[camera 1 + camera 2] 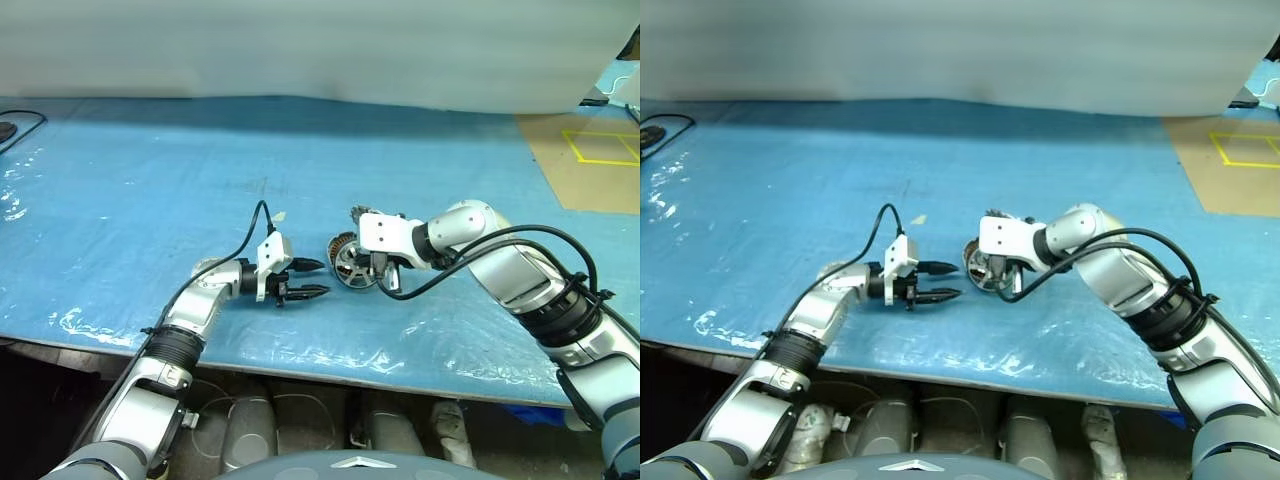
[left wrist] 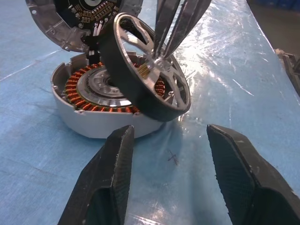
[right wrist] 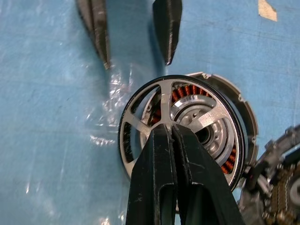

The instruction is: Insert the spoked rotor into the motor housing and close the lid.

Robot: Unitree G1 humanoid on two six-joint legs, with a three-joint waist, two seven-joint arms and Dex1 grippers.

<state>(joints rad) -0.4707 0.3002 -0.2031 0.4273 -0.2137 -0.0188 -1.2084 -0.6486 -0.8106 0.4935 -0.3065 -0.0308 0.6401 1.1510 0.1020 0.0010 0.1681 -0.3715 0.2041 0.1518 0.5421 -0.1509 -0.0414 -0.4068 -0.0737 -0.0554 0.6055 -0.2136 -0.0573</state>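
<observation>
One spoked rotor [image 2: 149, 70], black-rimmed with silver spokes and a brass-toothed hub, sits tilted, its lower edge hanging out over the motor housing's rim and its upper edge raised. The housing is a short silver-grey cylinder ringed with copper windings, resting on the blue counter [image 1: 150, 190]. Its lid [image 2: 75, 21] stands swung open at the far rim, partly cut off. The right claw [image 3: 172, 133] is clamped on a spoke at the hub. The left claw [image 1: 310, 279] lies just beside the housing, fingers apart, holding nothing. The rotor hides much of the windings.
</observation>
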